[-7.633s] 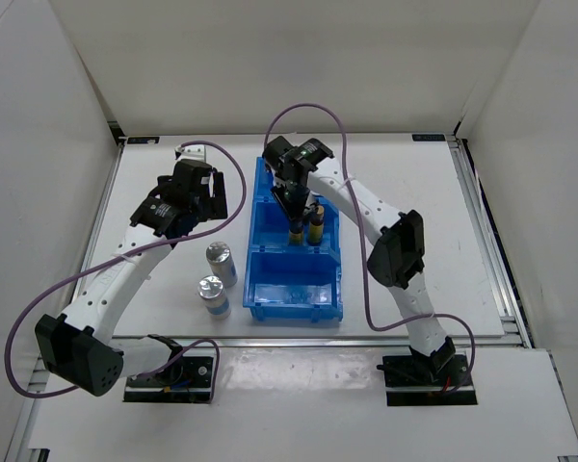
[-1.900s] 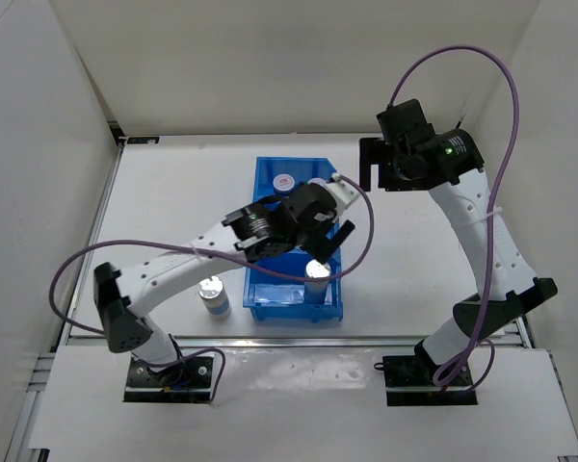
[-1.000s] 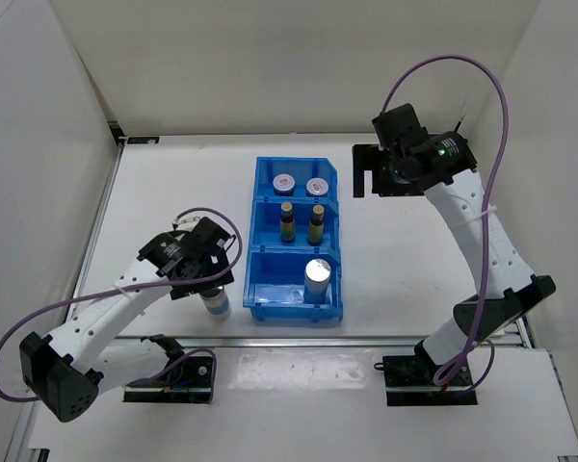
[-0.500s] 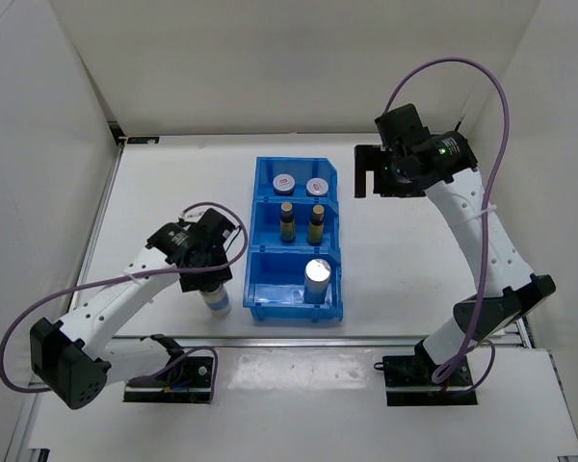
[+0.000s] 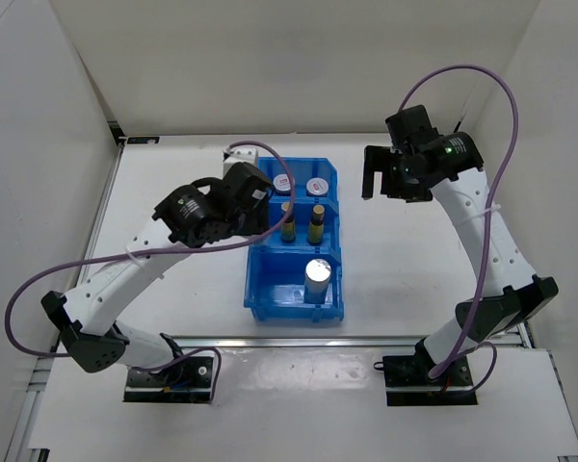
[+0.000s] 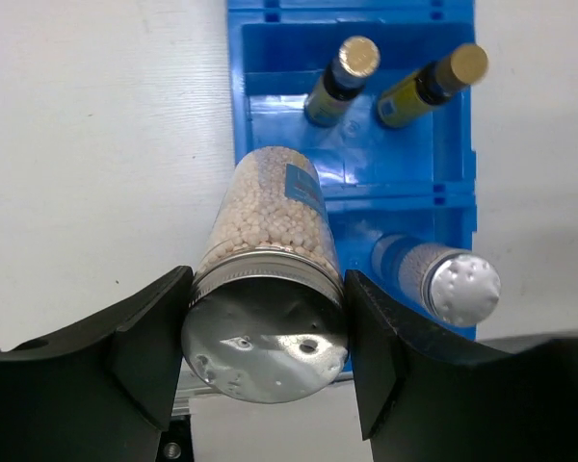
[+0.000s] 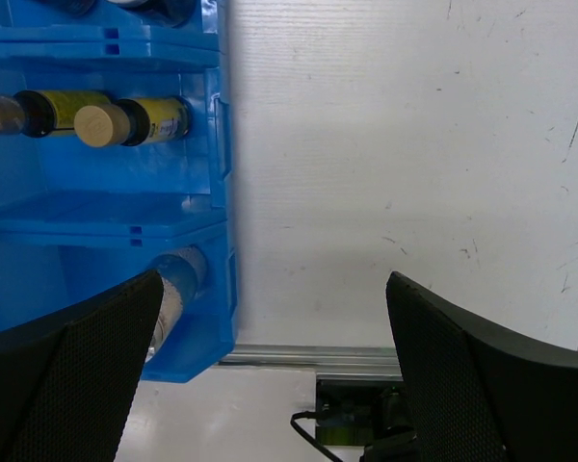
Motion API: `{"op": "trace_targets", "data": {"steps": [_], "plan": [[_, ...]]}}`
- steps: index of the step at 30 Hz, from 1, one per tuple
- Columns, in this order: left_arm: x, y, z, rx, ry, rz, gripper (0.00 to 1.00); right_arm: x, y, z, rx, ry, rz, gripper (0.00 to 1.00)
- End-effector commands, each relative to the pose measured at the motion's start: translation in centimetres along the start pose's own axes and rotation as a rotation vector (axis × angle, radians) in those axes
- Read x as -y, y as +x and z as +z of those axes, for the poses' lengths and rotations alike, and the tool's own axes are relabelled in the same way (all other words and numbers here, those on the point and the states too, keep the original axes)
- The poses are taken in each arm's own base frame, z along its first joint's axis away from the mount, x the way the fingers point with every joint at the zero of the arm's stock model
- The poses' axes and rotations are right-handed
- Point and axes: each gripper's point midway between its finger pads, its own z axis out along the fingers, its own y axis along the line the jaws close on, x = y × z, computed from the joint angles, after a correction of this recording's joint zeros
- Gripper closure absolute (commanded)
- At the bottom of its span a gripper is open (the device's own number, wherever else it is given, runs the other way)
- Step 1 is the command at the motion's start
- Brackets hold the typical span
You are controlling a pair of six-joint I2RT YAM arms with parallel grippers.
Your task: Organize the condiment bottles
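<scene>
**Tools.** The left tool [image 6: 265, 327] is clenched on the held shaker [image 6: 270, 221], with one finger on each side of the body just under the metal cap. The right tool [image 7: 275, 289] is released, its fingers spread wide with nothing between them. It hangs over bare desk [image 5: 173, 173] to the right of the bin [image 5: 296, 313].

**Location of items.** The held shaker is tilted, with its perforated silver top toward the wrist camera. Its base is over the left wall of the bin, where the middle and front compartments meet. The overhead view hides it under the arm, so its height cannot be told. The second shaker [image 5: 317, 274] stands in the front compartment, on the right side. The amber bottles [image 5: 316, 223] stand side by side in the middle compartment. Two white-lidded jars show side by side in the rear compartment.

**Handling assessment.** The held shaker appears to be a stiff, clear-walled cylinder packed with white pellets. It is probably moderately heavy, and its wall is smooth and likely slippery. The present hold, high on the body under the cap, looks sound. A grip on the cap alone would risk slipping. The holes in the top call for upright carriage. The open left half of the front compartment looks the fitting destination.
</scene>
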Motion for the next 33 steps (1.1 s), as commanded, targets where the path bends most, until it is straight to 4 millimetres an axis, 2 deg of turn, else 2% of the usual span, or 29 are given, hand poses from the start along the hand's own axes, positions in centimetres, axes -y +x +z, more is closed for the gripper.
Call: {"op": "trace_targets", "data": {"steps": [1, 3, 7, 14, 17, 18, 21, 23, 27, 33], "plan": [[1.4, -0.9, -1.1, 0.055, 0.025, 0.091, 0.89, 0.4, -0.3, -0.8, 0.03, -0.02, 0.046, 0.0], [2.3, -0.3, -1.6, 0.053, 0.053, 0.116, 0.89, 0.7, -0.2, -0.9, 0.028, -0.022, 0.056, 0.0], [3.8, 1.8, -0.8, -0.007, 0.078, 0.157, 0.89, 0.8, 0.0, -0.7, 0.013, -0.032, 0.065, 0.0], [4.9, 4.9, 1.0, -0.098, 0.103, 0.189, 0.89, 1.3, 0.3, -0.3, -0.008, -0.029, 0.095, 0.0], [4.9, 7.4, 2.0, -0.156, 0.128, 0.203, 0.89, 1.4, 0.5, 0.0, -0.019, -0.029, 0.112, 0.0], [4.9, 8.6, 2.9, -0.176, 0.124, 0.212, 0.89, 1.8, 0.4, 0.0, -0.018, -0.023, 0.121, 0.0], [4.7, 10.6, 4.3, -0.206, 0.12, 0.224, 0.89, 2.0, 0.8, 0.2, -0.038, -0.018, 0.15, 0.0], [5.4, 10.7, 4.8, -0.194, 0.15, 0.224, 0.89, 2.6, 0.9, 0.1, -0.034, 0.004, 0.169, 0.0], [6.3, 12.5, 6.8, -0.246, 0.157, 0.273, 0.89, 3.3, 1.4, 0.3, -0.064, 0.014, 0.202, 0.0], [7.3, 11.5, 6.6, -0.232, 0.181, 0.28, 0.89, 3.1, 1.5, 0.2, -0.073, -0.01, 0.202, 0.0]]}}
